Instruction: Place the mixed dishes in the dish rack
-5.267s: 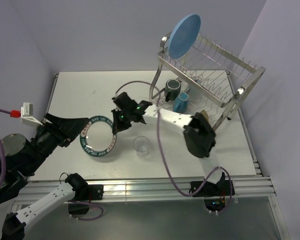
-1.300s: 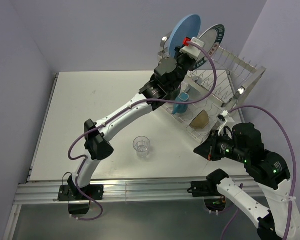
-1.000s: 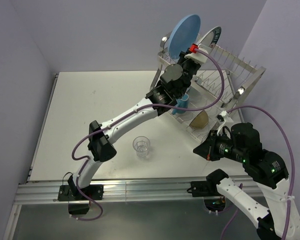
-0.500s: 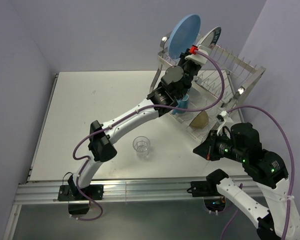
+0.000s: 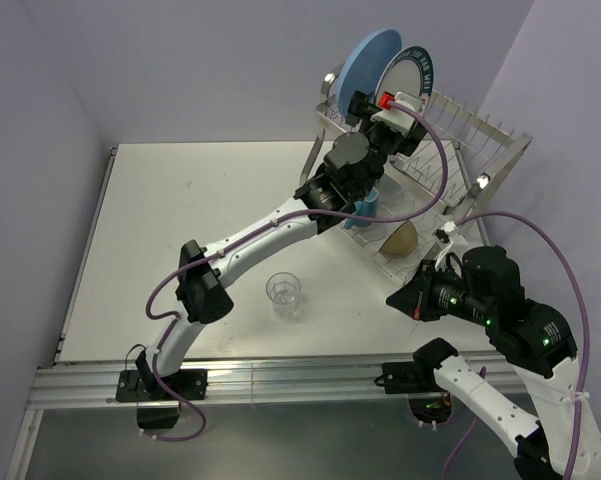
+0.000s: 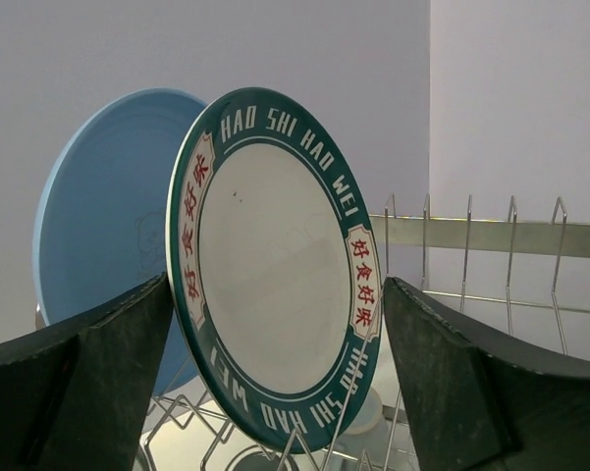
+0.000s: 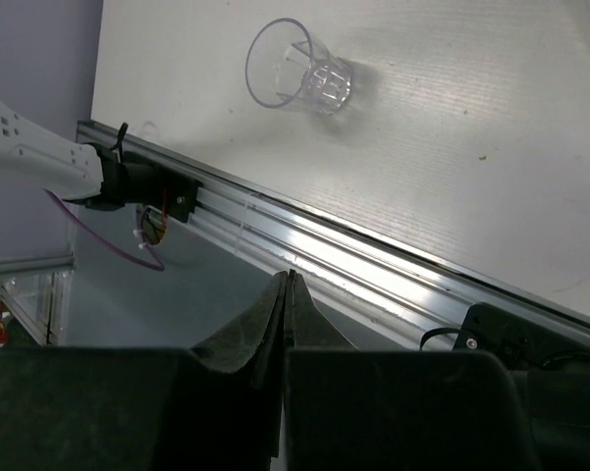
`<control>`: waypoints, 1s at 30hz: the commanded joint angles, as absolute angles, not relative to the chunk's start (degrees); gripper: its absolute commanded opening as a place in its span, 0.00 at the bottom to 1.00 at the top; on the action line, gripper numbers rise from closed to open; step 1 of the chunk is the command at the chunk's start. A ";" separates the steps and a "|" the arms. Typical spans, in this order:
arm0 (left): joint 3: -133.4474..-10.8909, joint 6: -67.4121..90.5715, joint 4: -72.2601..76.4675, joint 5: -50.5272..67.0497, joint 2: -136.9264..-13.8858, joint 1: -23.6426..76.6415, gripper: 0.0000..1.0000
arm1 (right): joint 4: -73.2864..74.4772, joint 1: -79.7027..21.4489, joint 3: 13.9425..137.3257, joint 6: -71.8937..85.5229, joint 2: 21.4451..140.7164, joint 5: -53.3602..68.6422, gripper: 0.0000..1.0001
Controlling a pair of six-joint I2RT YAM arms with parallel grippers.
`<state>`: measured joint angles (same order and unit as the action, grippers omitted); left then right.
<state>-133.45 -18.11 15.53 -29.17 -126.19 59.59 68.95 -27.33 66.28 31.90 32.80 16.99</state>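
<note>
The white plate with the dark teal lettered rim [image 5: 410, 72] stands on edge between the prongs of the silver dish rack's [image 5: 485, 150] top tier, just right of the light-blue plate [image 5: 365, 60]. My left gripper [image 5: 388, 103] is open just in front of it. In the left wrist view its fingers [image 6: 98, 373] sit wide apart on either side of the white plate [image 6: 275, 265]. The light-blue plate [image 6: 88, 226] stands behind. The clear glass [image 5: 283, 292] stands on the table. My right gripper [image 5: 395, 298] is shut and empty above the table's near edge, as its wrist view [image 7: 288, 280] shows.
A light-blue cup [image 5: 368, 203] and a tan rounded dish [image 5: 400, 238] sit on the rack's lower tier, partly behind my left arm. The glass shows in the right wrist view [image 7: 299, 69]. The metal rail [image 7: 304, 245] runs along the table's front edge.
The white plate went into the rack's top tier. In the last half second it settled upright beside the light-blue plate and my left fingers stand apart on either side of it. The right arm rose and moved aside.
</note>
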 commanded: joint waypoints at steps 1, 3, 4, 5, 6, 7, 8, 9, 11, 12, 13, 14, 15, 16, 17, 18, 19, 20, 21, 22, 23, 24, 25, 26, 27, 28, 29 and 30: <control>-134.73 -16.61 16.35 -27.42 -120.68 59.94 0.96 | 65.13 -26.98 65.92 31.99 32.96 17.05 0.00; -135.09 -16.52 16.08 -27.16 -119.71 60.03 0.98 | 64.60 -26.98 65.83 31.99 33.22 17.40 0.00; -135.00 -16.44 16.00 -27.07 -118.75 60.03 0.99 | 64.34 -26.98 65.92 31.91 33.57 17.40 0.00; -134.91 -16.00 15.82 -27.16 -118.22 60.03 0.99 | 64.07 -26.98 66.00 31.82 33.66 17.49 0.00; -134.74 -15.91 15.47 -27.25 -117.69 60.12 0.99 | 63.64 -26.98 66.09 31.73 33.92 17.58 0.00; -134.48 -15.82 15.38 -27.42 -116.55 60.12 0.99 | 63.46 -26.98 66.09 31.73 34.27 17.75 0.00; -133.78 -15.91 15.21 -27.86 -115.93 60.38 0.99 | 63.28 -27.07 66.18 31.64 34.54 17.84 0.00; -133.07 -15.91 15.12 -28.21 -115.32 60.47 0.99 | 62.85 -27.07 66.18 31.64 34.72 18.10 0.00; -131.41 -15.73 15.03 -28.91 -113.30 60.73 0.99 | 62.49 -26.98 66.18 31.29 35.33 18.37 0.00; -130.79 -15.65 14.42 -29.79 -111.64 60.99 0.99 | 62.14 -26.98 66.09 31.12 35.59 18.63 0.00; -130.09 -15.47 14.15 -30.23 -110.49 61.26 0.99 | 61.88 -26.98 66.01 30.77 36.29 18.63 0.00; -128.51 -15.29 13.72 -30.76 -109.52 61.43 0.99 | 61.53 -26.98 65.57 30.50 36.73 18.81 0.00; -127.63 -15.21 12.75 -32.15 -106.99 61.96 0.99 | 60.39 -26.98 65.31 30.32 37.17 19.07 0.00; -126.66 -14.51 12.14 -32.95 -105.40 62.14 0.99 | 59.77 -26.98 65.04 30.06 38.40 19.77 0.00; -124.13 -14.07 11.52 -33.48 -103.81 62.31 0.99 | 59.07 -26.98 64.43 30.06 39.02 20.12 0.00; -122.36 -13.80 10.56 -34.10 -100.14 62.84 0.99 | 57.58 -26.98 64.16 30.15 39.63 20.39 0.00; -120.78 -13.36 10.02 -35.49 -98.02 63.02 0.99 | 56.79 -26.98 63.81 30.15 41.03 20.74 0.01; -117.37 -12.23 9.32 -36.12 -96.08 63.19 0.99 | 55.82 -27.07 63.20 30.15 41.74 21.61 0.07; -115.77 -11.26 8.27 -36.65 -94.06 63.19 0.99 | 54.42 -27.07 62.85 30.15 42.53 21.97 0.11; -114.45 -10.21 5.74 -37.17 -90.13 63.28 0.99 | 53.97 -27.07 62.67 30.06 44.19 22.06 0.14; -111.82 -8.11 4.32 -38.48 -88.26 63.28 0.99 | 53.53 -27.24 62.40 29.71 45.17 22.23 0.18; -110.58 -6.78 2.65 -39.19 -86.33 63.28 0.98 | 52.66 -27.42 62.32 29.45 46.05 22.32 0.21; -109.70 -5.20 0.72 -39.81 -83.00 63.19 0.97 | 52.21 -27.68 62.31 29.27 47.97 22.15 0.25; -108.03 -2.05 -4.26 -40.86 -81.58 63.28 0.97 | 51.86 -28.03 62.49 28.92 49.03 21.97 0.34; -107.32 -0.63 -6.92 -41.04 -78.52 63.28 0.95 | 50.90 -28.91 62.66 28.92 50.00 21.71 0.39; -106.27 4.34 -9.64 -41.13 -77.18 63.28 0.94 | 50.45 -29.35 62.84 29.00 52.01 21.53 0.42; -106.00 6.48 -15.41 -41.65 -76.04 63.28 0.93 | 49.93 -29.88 63.28 29.18 53.16 21.27 0.46; -105.91 8.77 -18.77 -41.83 -73.76 63.28 0.92 | 48.88 -31.01 63.46 29.27 55.26 20.75 0.47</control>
